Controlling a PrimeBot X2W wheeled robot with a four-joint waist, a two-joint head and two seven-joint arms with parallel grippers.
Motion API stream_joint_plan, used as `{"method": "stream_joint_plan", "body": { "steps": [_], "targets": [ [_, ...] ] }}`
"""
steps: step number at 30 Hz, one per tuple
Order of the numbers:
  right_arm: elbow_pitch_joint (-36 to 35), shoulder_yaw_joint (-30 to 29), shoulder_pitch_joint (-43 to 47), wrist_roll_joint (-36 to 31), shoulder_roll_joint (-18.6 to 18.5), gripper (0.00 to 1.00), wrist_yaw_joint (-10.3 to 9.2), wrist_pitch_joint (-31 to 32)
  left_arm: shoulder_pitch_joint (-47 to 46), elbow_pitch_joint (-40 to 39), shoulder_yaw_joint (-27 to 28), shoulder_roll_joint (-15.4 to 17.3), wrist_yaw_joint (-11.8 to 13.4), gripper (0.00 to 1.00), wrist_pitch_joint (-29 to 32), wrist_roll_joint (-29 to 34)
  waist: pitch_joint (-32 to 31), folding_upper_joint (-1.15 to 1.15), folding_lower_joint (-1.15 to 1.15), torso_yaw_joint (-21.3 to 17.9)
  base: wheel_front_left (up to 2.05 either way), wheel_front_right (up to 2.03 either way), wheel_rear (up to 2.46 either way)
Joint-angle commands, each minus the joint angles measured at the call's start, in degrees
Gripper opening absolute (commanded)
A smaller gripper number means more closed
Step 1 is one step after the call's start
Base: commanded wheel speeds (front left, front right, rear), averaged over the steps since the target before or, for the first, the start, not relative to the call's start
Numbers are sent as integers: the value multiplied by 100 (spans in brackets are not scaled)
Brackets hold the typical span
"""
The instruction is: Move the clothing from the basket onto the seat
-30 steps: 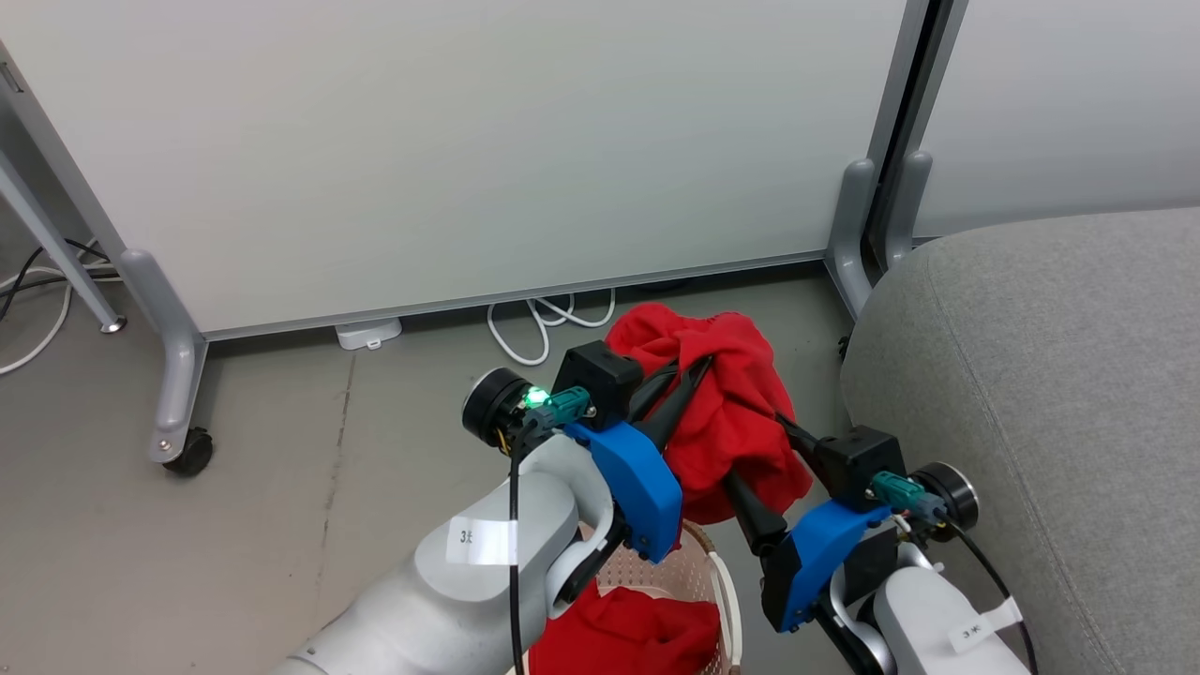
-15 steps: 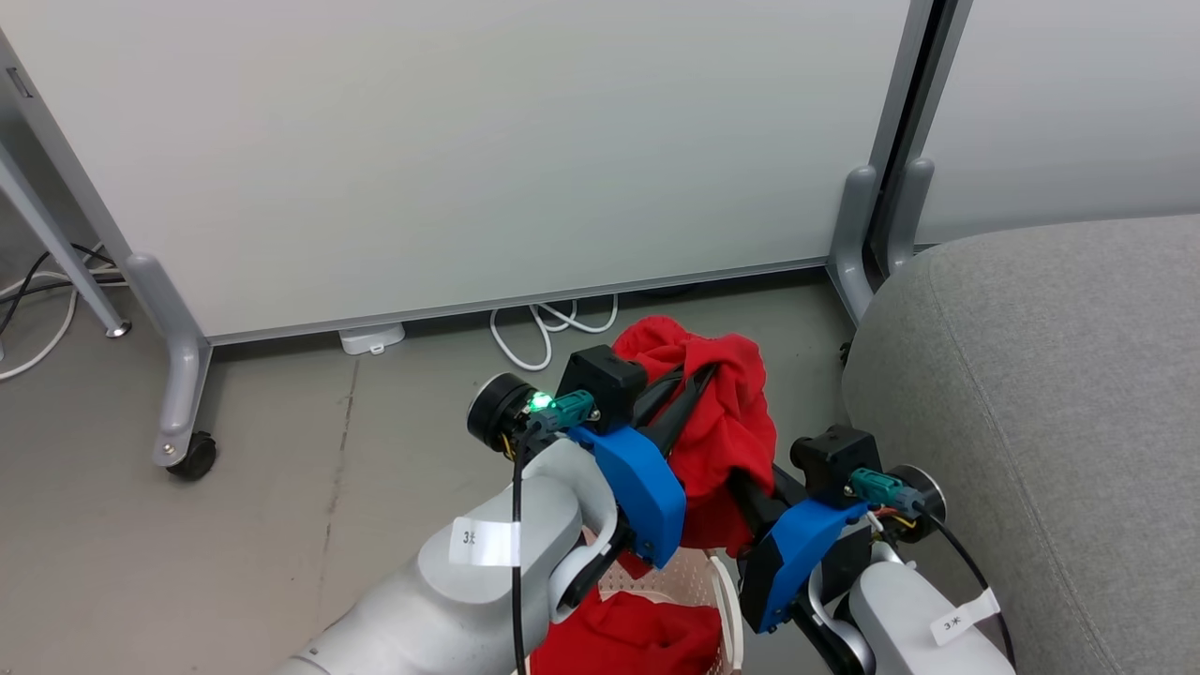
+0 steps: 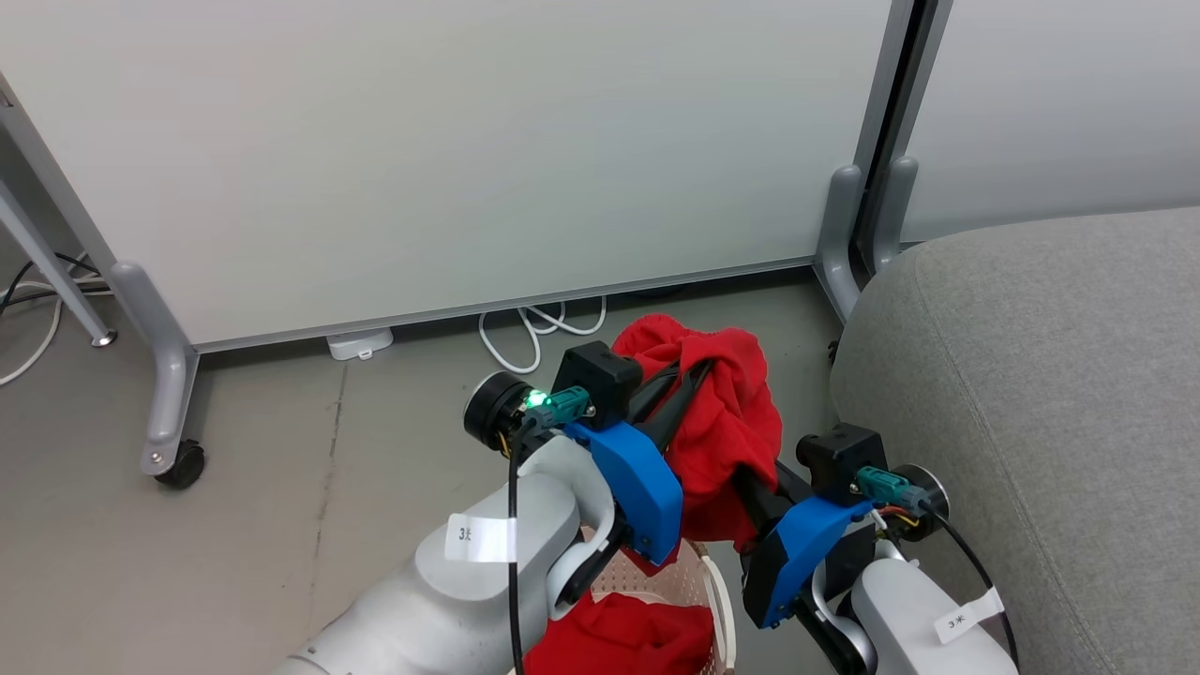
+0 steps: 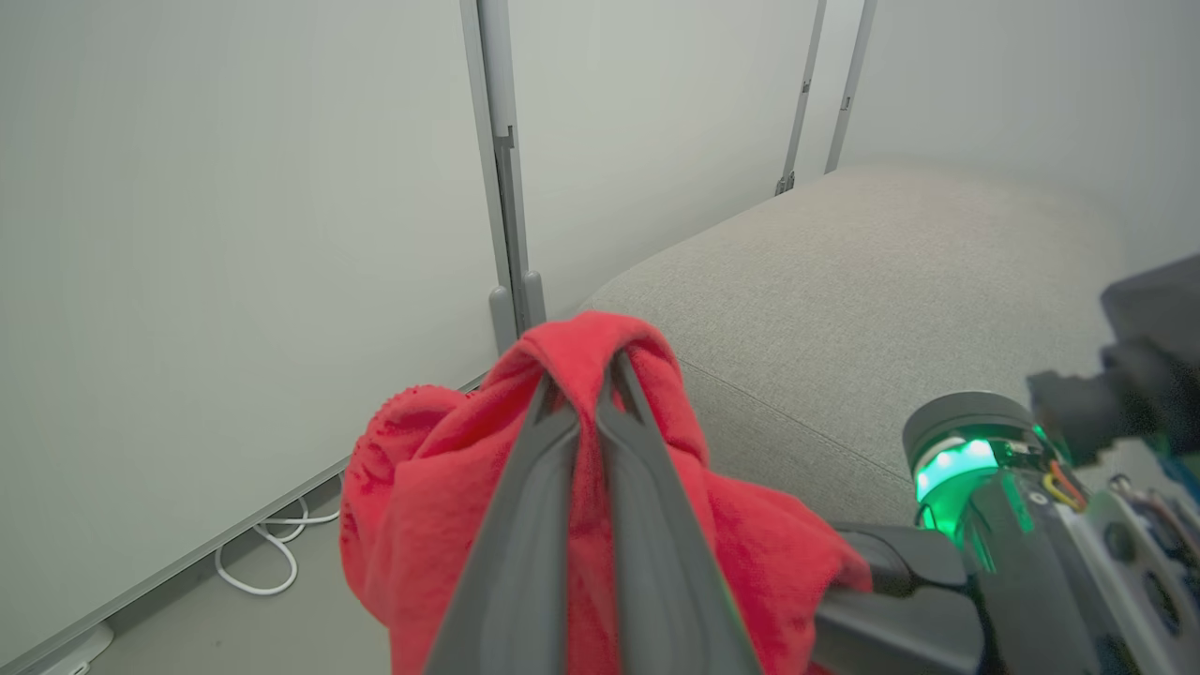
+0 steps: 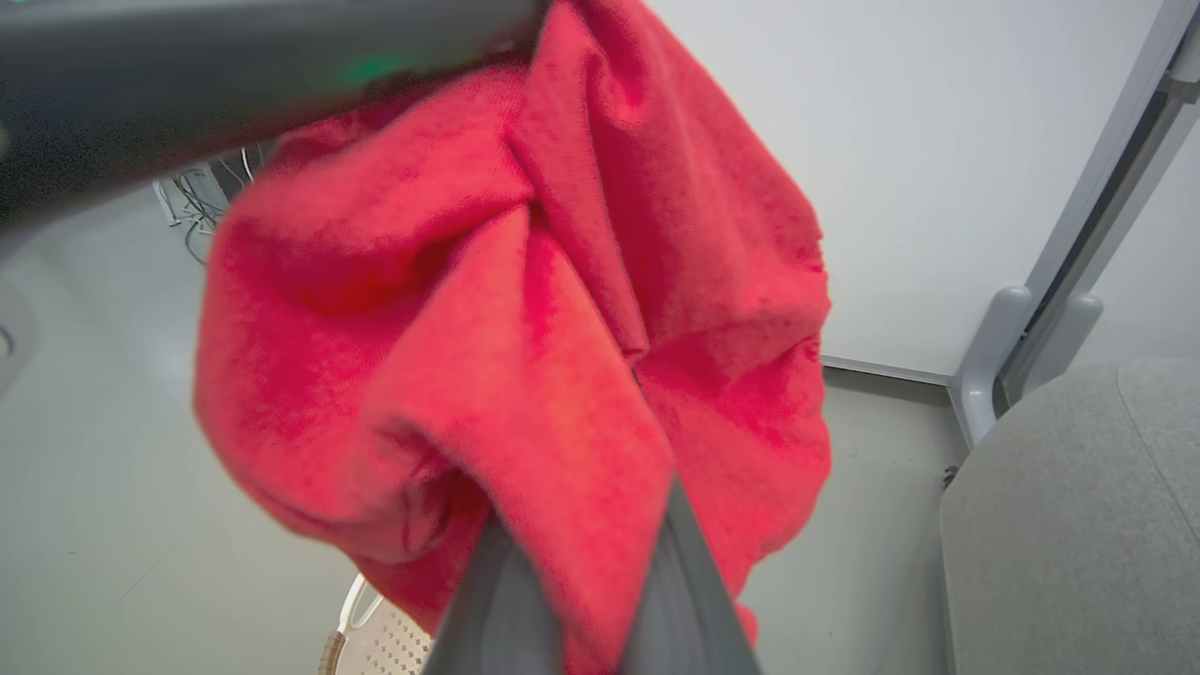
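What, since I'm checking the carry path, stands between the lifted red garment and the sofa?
The right hand. The garment hangs from the left hand and right hand, beside the sofa.

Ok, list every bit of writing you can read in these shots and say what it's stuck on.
"3", followed by a second mark too blurred to read: on the white label stuck to the left forearm.
"3", followed by a small mark too blurred to read: on the white tag on the right forearm.
No other writing is legible.
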Motion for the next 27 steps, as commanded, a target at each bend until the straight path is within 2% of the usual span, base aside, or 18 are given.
{"method": "stream_joint_plan", "body": {
  "steps": [1,9,10,11,12,17,27],
  "targets": [
    [23,-2,-72,-20,-19,0,3,-31,-24,-6,32,1,-3,0,-29,-1,6,0,-1,-1,0,0,0],
    [64,-28,-97,-16,-19,0,3,-64,25,-24,115,1,41,0,-29,43,23,0,-1,-20,0,0,0],
    [68,-32,-99,-13,-19,0,3,-66,7,-73,185,1,69,23,-30,80,27,0,-1,-21,0,0,0],
    [74,-33,-98,-8,-19,0,3,-66,6,-114,241,1,97,68,-30,136,30,0,-1,-23,0,0,0],
    [81,-36,-93,-8,-19,0,3,-73,25,-141,291,1,125,100,-30,207,32,0,-1,-27,0,0,0],
    [68,-94,-98,-38,-19,0,3,-106,236,-260,581,1,127,100,-24,558,44,0,-1,-36,0,0,0],
    [-61,-387,-24,-206,-19,0,3,-131,1317,-1249,1908,287,109,100,-22,1759,104,0,-1,-23,0,0,0]
  ]
}}
